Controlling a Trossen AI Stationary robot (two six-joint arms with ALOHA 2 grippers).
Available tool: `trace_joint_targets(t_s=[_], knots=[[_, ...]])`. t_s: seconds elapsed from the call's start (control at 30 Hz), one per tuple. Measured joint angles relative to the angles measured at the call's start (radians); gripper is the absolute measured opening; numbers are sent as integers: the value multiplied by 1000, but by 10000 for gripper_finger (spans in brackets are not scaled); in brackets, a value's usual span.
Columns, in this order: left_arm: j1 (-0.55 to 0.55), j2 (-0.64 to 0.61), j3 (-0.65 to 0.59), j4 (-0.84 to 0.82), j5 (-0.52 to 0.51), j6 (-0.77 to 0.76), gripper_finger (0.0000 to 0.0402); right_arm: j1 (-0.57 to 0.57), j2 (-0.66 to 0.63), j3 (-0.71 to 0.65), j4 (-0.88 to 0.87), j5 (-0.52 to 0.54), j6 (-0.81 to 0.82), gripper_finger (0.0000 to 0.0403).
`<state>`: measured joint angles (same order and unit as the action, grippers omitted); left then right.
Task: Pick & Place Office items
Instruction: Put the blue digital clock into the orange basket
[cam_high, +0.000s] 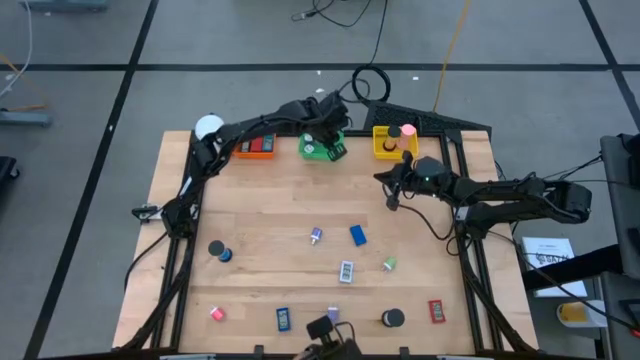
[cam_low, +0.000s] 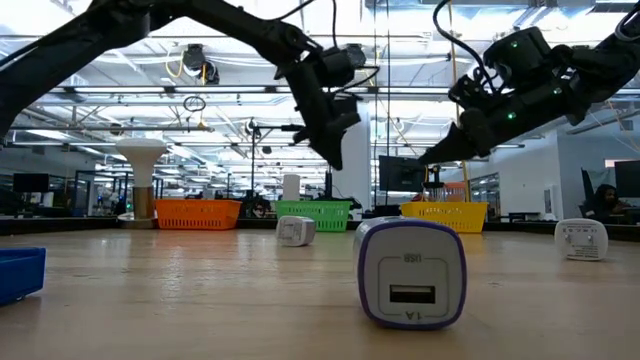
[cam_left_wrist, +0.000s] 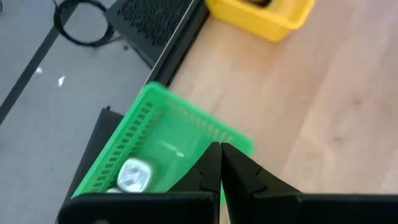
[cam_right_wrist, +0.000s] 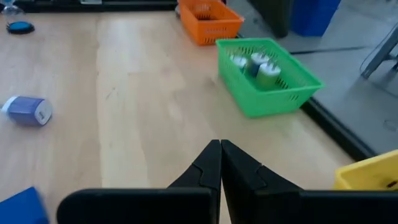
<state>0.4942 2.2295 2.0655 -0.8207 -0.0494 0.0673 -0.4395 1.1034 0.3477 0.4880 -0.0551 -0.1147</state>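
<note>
Left gripper (cam_high: 330, 128) at upper centre of the high view, over green tray (cam_high: 322, 147); fingers pinched together, nothing held. Right gripper (cam_high: 392, 186) at right of centre, likewise clamped empty. Office items lie scattered across lower half, e.g. blue rectangle (cam_high: 358, 235). Best next: lift clear of tray, spread fingers before descending on nearest piece.
</note>
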Motion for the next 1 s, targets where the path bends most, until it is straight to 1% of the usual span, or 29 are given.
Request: trace_joint_targets(t_s=[0.13,0.37,0.5,0.6,0.7,0.8,0.87,1.0], knots=[[-21,0,0,26,-1,-2,3,36,0,-24,19,1,9,0],[-50,0,0,81,-2,-1,9,78,0,-134,200,6,50,0],[-71,-3,-62,178,-2,-1,3,83,0,-170,242,7,90,0],[-87,-22,-164,282,-2,-10,10,83,0,-187,242,8,119,0],[-105,-89,-312,437,24,-14,7,85,0,-206,243,10,146,0],[-122,-187,-494,609,53,-16,3,104,0,-226,245,57,160,0],[-134,-261,-628,720,69,-25,8,122,0,-235,243,99,164,0],[-161,-417,-904,965,83,-71,18,153,0,-245,243,134,185,0]])
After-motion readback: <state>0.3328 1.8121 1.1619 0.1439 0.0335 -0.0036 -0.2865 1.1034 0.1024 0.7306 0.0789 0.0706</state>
